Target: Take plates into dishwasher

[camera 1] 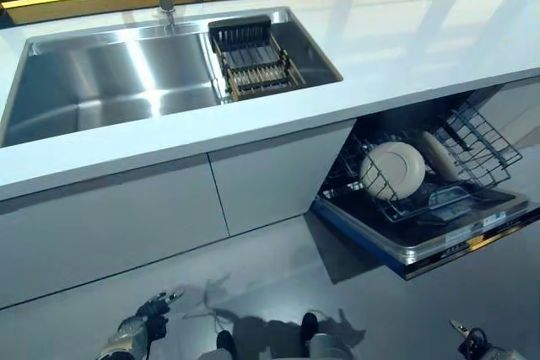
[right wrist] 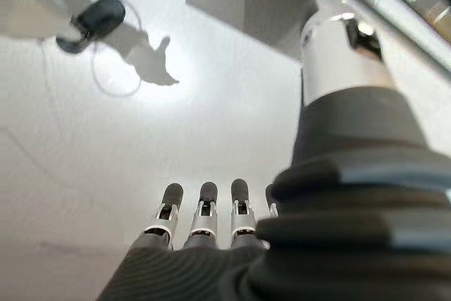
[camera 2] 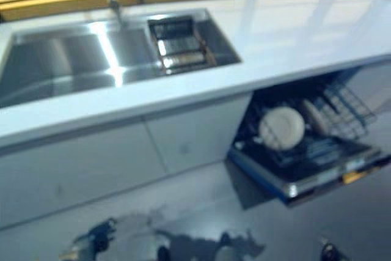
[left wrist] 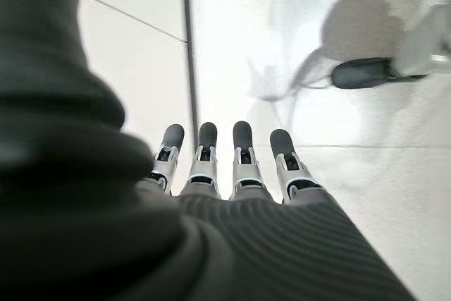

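Sink (camera 1: pixel 101 82) brushed steel; counter (camera 1: pixel 405 40) glossy; dishwasher rack (camera 1: pixel 477 145) wire.

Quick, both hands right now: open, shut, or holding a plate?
Left hand: open, fingers straight, holding nothing, hanging low over the floor.
Right hand: open, fingers straight, holding nothing, also down by the floor.

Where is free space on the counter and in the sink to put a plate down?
The counter right of the sink is bare. The sink's left basin is free; the drying rack fills its right end. The dishwasher rack is crowded around the plates.
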